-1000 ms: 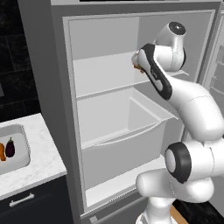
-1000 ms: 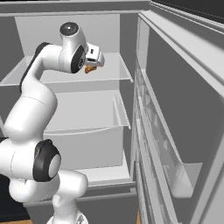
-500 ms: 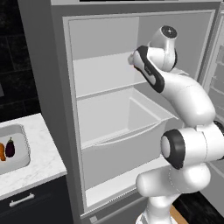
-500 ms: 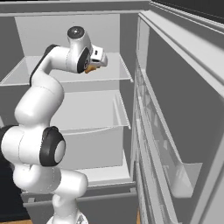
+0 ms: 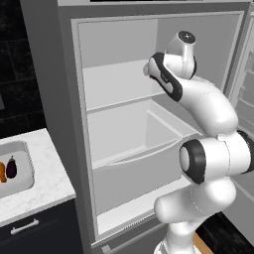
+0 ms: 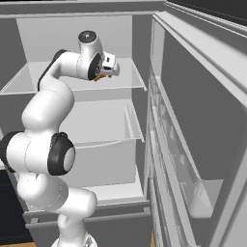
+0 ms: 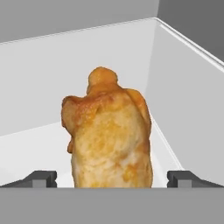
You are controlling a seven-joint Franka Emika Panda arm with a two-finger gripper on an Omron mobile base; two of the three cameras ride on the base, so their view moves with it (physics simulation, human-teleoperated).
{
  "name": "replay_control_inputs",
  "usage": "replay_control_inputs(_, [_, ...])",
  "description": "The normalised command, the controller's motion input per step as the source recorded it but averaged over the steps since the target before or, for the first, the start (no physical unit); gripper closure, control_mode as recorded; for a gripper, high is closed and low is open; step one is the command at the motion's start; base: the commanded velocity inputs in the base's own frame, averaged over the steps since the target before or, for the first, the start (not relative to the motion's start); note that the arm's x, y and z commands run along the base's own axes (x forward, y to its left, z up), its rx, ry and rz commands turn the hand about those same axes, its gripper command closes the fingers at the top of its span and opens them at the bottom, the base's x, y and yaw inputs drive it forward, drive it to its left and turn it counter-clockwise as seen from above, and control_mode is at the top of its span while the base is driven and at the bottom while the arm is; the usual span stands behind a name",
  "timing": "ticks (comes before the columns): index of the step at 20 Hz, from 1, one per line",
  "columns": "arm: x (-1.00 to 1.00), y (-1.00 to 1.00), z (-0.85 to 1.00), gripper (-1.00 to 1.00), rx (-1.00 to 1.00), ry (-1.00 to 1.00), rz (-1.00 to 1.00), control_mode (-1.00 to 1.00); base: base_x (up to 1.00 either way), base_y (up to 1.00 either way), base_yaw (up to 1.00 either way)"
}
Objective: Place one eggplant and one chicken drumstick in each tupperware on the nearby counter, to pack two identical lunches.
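Observation:
A golden-brown chicken drumstick [image 7: 109,135] lies on the fridge's white upper shelf [image 7: 35,144]. My gripper [image 7: 112,178] is open, one dark fingertip on each side of the drumstick with a gap between. In the right base view the gripper [image 6: 110,68] reaches in over that shelf, an orange bit of the drumstick [image 6: 98,75] beneath it. At the far left, a pale-grey tupperware [image 5: 22,154] rests on the marble counter [image 5: 47,181]. It holds a dark purple eggplant [image 5: 11,167] and an orange drumstick [image 5: 2,172].
The fridge stands open, with a white drawer [image 5: 149,144] under the upper shelf. Its door [image 6: 193,159], fitted with clear bins, swings out on the right. The shelf's side wall [image 7: 188,100] rises close to the right of the drumstick. A dark cabinet front [image 5: 30,228] sits below the counter.
The arm has stretched deeper into the fridge, carrying the hand farther in over the upper shelf. The gripper has stayed open.

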Motion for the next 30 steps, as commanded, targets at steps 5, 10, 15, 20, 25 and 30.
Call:
replay_control_inputs(5, [0.0,0.0,-0.29,-1.0,0.0,0.06,0.0,-1.0,0.0,0.0,0.0])
replay_control_inputs(10, [0.0,0.0,-0.17,1.0,0.0,0.03,0.0,-1.0,0.0,0.0,0.0])
replay_control_inputs(15, [0.0,0.01,-0.12,1.0,0.0,0.0,0.0,-1.0,0.0,0.0,0.0])
replay_control_inputs(20, [-0.43,0.0,-0.04,1.0,0.0,-0.02,-0.02,-1.0,0.0,0.0,0.0])
replay_control_inputs(25, [-1.0,0.0,0.0,1.0,0.0,-0.19,0.0,-1.0,0.0,0.0,0.0])
replay_control_inputs(30, [-1.0,-0.05,0.16,1.0,-0.01,-0.02,0.0,-1.0,0.0,0.0,0.0])
